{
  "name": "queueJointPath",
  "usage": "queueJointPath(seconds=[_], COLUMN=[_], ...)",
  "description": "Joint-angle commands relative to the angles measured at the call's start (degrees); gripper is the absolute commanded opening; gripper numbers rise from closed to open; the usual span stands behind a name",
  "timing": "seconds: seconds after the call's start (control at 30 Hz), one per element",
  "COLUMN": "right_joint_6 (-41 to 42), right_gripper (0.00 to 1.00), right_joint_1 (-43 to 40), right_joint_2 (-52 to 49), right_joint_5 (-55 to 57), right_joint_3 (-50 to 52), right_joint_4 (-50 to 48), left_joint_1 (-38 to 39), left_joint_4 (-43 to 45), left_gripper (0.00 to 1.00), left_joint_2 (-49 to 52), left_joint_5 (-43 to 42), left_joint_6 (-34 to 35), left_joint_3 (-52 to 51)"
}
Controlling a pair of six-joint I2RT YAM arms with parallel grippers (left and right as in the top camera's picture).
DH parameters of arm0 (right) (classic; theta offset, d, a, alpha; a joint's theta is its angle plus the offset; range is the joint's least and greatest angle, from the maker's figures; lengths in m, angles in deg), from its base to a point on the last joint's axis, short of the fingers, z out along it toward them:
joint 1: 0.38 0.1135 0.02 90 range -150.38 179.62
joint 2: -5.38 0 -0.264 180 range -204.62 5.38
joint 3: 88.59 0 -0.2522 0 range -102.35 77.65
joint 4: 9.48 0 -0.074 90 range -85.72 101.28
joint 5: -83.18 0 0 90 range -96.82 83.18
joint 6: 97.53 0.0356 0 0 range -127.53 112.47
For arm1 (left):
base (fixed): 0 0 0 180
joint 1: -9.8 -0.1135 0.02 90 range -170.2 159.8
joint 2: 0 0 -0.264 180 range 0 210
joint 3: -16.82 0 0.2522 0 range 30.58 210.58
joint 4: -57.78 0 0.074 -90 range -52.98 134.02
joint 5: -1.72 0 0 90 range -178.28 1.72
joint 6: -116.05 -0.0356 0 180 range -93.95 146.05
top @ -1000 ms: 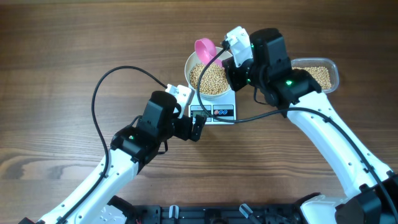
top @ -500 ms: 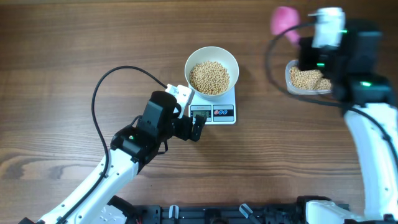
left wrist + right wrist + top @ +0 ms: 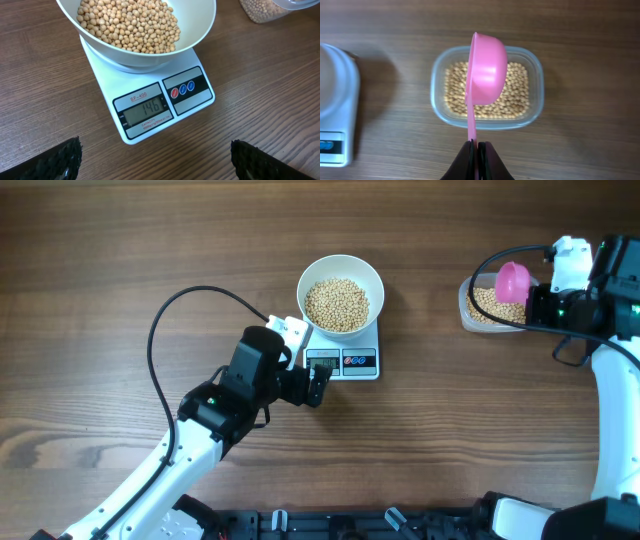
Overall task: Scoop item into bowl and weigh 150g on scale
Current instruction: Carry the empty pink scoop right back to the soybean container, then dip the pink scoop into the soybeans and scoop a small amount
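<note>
The right claw [image 3: 538, 298] has swung away from the bowl [image 3: 372, 275], out to the right; its pink scoop [image 3: 512, 281], a second ago at the bowl's rim, now hangs above the clear tub [image 3: 466, 308] of beans [image 3: 486, 302]

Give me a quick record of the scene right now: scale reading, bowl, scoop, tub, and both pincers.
scale: white, display reads 146
bowl: white, on the scale, holding soybeans
pink scoop: turned on edge above the tub
clear tub: holds more soybeans, apart from the scale
left pincer: open, empty, in front of the scale
right pincer: shut on the pink scoop's handle
</note>
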State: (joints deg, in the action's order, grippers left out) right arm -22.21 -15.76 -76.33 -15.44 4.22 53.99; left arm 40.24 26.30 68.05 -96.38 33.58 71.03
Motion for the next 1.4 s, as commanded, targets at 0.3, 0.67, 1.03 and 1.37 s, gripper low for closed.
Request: queueJointPath(seconds=[0.3, 0.67, 1.03, 1.37], right_joint_6=[-6.1, -6.1, -4.6, -1.6], right_gripper=[0.04, 0.04, 0.04, 0.04], right_joint_1=[1.1, 6.6, 6.9, 6.2], right_joint_2=[-9.0, -11.1, -11.0, -8.6], right_joint_5=[5.4, 4.1, 4.3, 5.7], right_joint_3=[0.9, 1.0, 1.0, 1.0], right_joint_4=[-0.2, -0.1, 0.2, 0.2], left_joint_1=[0.2, 0.2, 0.2, 0.2], left_joint_4=[0.1, 0.1, 0.1, 0.1], left_gripper=[1.0, 1.0, 1.0, 1.0], left_joint_2=[0.2, 0.2, 0.2, 0.2], left_joint_5=[-0.9, -0.9, -0.9, -0.9], left_joint_6=[-1.3, -1.3, -1.3, -1.3], left_joint_3=[-0.3, -0.3, -0.3, -0.3])
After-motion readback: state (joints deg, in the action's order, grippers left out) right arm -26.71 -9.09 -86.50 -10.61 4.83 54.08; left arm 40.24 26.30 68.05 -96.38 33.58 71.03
